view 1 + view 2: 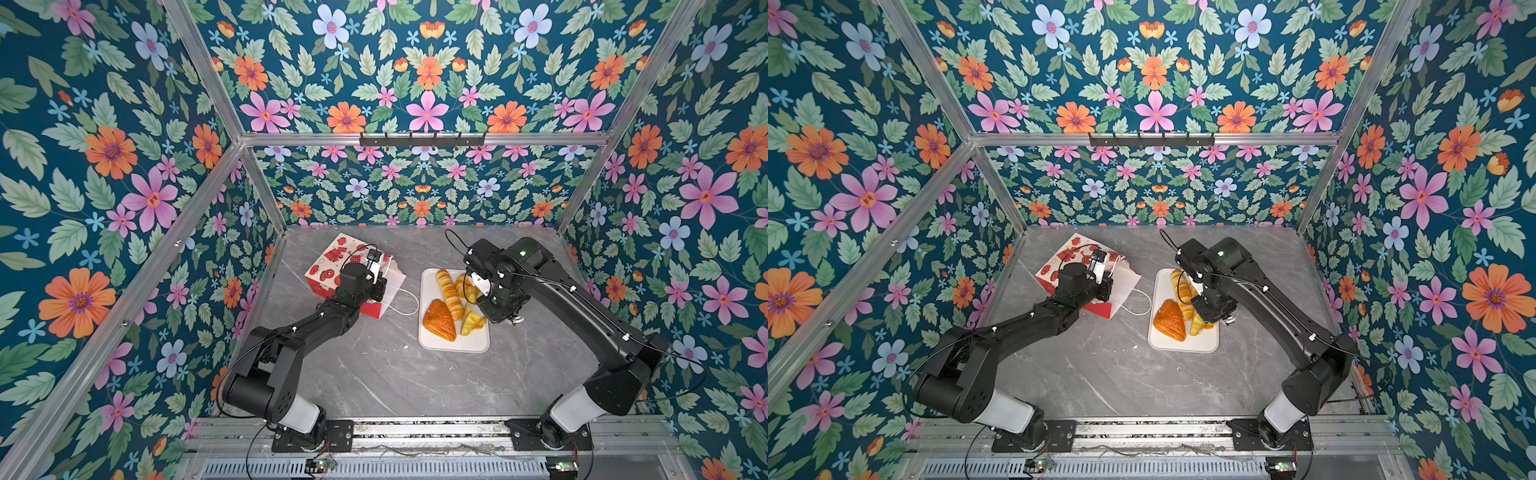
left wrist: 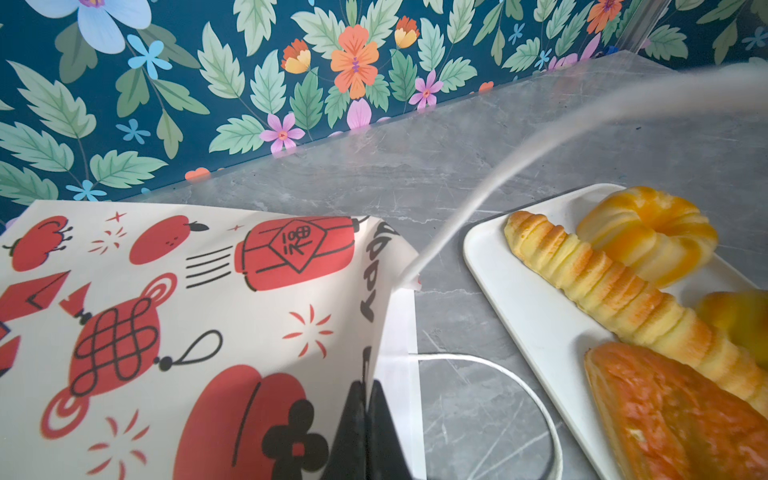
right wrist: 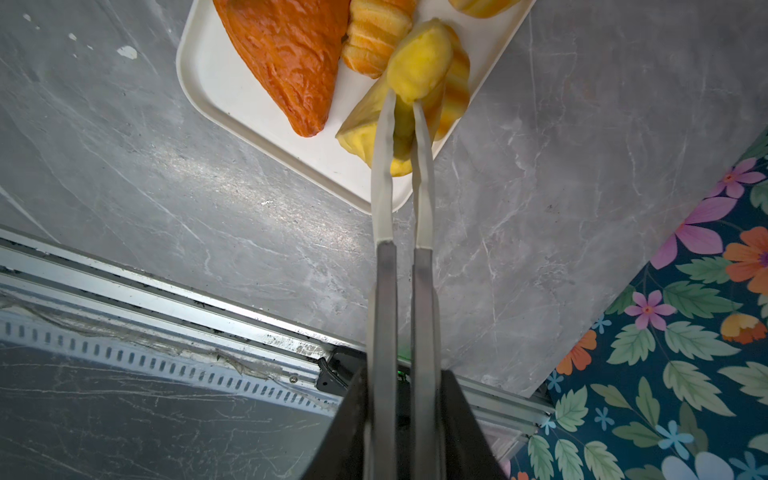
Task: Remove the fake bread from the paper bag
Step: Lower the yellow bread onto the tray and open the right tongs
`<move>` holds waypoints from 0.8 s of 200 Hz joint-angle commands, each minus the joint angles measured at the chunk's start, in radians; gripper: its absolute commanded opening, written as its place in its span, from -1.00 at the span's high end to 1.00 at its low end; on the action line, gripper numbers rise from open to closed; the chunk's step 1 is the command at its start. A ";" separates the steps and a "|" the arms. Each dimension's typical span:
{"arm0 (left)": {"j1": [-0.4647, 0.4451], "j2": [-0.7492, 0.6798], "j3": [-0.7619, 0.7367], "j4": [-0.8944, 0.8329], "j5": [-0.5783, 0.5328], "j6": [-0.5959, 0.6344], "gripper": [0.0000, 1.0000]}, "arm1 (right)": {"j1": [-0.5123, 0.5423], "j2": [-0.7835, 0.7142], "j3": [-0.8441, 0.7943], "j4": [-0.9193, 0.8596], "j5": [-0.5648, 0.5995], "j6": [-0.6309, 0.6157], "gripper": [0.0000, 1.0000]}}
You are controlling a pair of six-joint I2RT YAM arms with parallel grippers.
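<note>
The right gripper (image 3: pixel 402 104) is pinching a yellow bun (image 3: pixel 419 58), tray (image 3: pixel 216 87) just below (left gripper (image 2: pixel 365 392) clamping paper bag (image 2: pixel 166 291)); releasing appears due.

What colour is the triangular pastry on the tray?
Glossy orange-brown triangular pastry; best in the right wrist view.

Robot test cell: aluminium frame (image 1: pixel 299 139), floral wallpaper panels (image 1: pixel 428 83), marble-look tabletop (image 1: pixel 395 374), two arms (image 1: pixel 582 307) bolted to rail (image 1: pixel 428 428).

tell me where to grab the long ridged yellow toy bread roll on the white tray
Probably from straight above, pinching across the narrow width of the long ridged yellow toy bread roll, toward its far end: it lies flat on the white rectangular tray, and the orange triangular puff crowds its near end.
</note>
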 commanded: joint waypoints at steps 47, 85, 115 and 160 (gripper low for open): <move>0.003 0.011 0.000 0.033 0.026 -0.016 1.00 | 0.005 -0.029 -0.001 -0.061 -0.061 -0.026 0.57; 0.004 0.014 0.004 0.042 0.034 -0.019 1.00 | 0.005 0.017 -0.024 -0.048 -0.069 -0.040 0.58; 0.004 0.017 0.002 0.045 0.039 -0.027 1.00 | 0.006 0.085 -0.026 -0.042 -0.009 -0.039 0.60; 0.004 0.027 -0.001 0.055 0.046 -0.033 1.00 | 0.013 0.126 -0.002 0.013 -0.042 -0.036 0.53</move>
